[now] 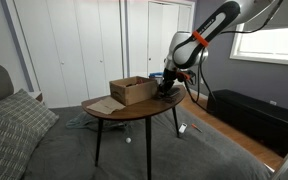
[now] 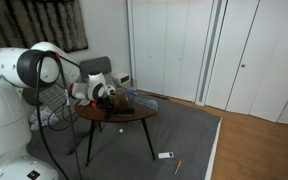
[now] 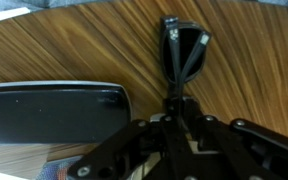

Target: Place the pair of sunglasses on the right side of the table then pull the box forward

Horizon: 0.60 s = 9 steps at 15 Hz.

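The pair of sunglasses (image 3: 182,50) is thin and dark and lies on the brown wooden table (image 3: 74,45), reaching back between my fingers. My gripper (image 3: 180,108) is shut on its near end, low over the tabletop. In an exterior view my gripper (image 1: 165,88) is at the right part of the table (image 1: 149,103), just right of the brown cardboard box (image 1: 131,90), which stands open mid-table. In an exterior view my gripper (image 2: 106,92) is over the near side of the table (image 2: 124,113). The sunglasses are too small to make out in both exterior views.
A flat tan sheet (image 1: 102,105) lies on the table left of the box. A dark flat thing with a pale rim (image 3: 49,112) lies close to my gripper's left. A bed with a pillow (image 1: 14,125) and a black bench (image 1: 249,112) flank the table. Small items (image 2: 165,155) lie on the carpet.
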Available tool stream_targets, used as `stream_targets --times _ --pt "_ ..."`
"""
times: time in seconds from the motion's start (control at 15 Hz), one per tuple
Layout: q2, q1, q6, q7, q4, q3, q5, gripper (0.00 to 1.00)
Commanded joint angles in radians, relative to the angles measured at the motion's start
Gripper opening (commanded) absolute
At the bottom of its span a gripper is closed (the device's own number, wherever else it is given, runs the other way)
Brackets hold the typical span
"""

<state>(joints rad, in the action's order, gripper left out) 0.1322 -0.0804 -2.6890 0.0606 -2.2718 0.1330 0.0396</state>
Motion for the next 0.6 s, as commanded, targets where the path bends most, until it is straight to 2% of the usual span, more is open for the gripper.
stream_targets --times 0.0,0.13,0.33,0.53 --pt "0.005 -0.002 0.029 0.036 0.017 -0.006 -0.019 0.04" --pt "-0.007 -0.001 0.041 0.036 0.017 -0.005 -0.026 0.00" --pt "-0.049 0.006 0.109 0.044 0.026 0.001 -0.097 0.01" --pt "-0.102 0.015 0.181 0.010 0.049 -0.023 -0.114 0.01"
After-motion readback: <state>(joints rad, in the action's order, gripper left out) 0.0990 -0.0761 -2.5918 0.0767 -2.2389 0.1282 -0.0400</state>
